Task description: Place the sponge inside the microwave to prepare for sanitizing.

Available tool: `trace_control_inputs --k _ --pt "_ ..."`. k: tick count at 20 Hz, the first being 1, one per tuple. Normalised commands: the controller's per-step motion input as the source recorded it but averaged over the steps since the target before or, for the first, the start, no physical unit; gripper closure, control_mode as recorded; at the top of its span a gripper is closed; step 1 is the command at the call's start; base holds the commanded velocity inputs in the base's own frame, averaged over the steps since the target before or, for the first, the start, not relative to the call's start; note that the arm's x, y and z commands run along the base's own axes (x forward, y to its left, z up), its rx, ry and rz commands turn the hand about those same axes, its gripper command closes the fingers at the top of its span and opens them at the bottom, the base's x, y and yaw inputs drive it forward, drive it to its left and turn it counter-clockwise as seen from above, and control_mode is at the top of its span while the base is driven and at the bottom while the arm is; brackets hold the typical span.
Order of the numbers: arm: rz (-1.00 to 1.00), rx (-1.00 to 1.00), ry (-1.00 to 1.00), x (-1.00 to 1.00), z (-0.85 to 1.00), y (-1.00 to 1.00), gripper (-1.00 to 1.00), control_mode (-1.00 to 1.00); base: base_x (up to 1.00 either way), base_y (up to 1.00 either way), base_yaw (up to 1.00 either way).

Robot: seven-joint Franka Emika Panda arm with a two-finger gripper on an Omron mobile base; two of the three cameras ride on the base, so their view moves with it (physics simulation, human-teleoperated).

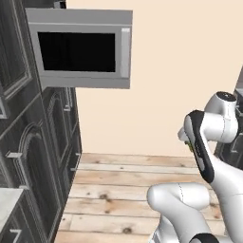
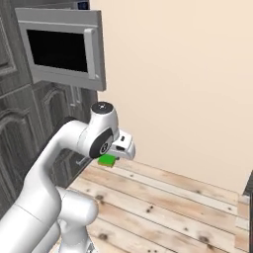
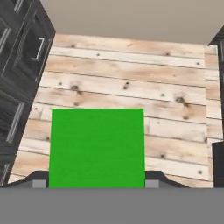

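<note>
Sponge point(image 3: 97, 148) gripped in our gripper point(image 2: 109, 157); microwave point(image 2: 62, 47) door closed; we judge insertion remains.

place: rendered home kitchen | signs: grey microwave point(image 1: 80, 47) with black window, mounted high beside dark wood-grain cabinet doors point(image 1: 33, 156) (panelled, pale bar handles) | floor: pale wooden planks point(image 2: 163, 202) | wall: plain beige point(image 2: 183, 84)

Arm is folding at the elbow, wrist pointing down; gripper point(image 2: 109, 157) is clamping the sponge point(image 2: 107, 160) between its fingers.
</note>
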Motion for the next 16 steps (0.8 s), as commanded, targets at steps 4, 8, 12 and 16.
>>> trace_control_inputs --k 4,8,12,16 --pt "0.00 0.00 0.00 0.00 0.00 0.00 1.00 1.00 0.71 -0.25 -0.07" --pt "0.00 0.00 0.00 0.00 0.00 0.00 1.00 1.00 0.68 -0.28 -0.08" --pt "0.00 0.00 0.00 0.00 0.00 0.00 1.00 1.00 0.74 -0.37 0.00" --pt "0.00 0.00 0.00 0.00 0.00 0.00 1.00 1.00 0.76 -0.37 0.00"
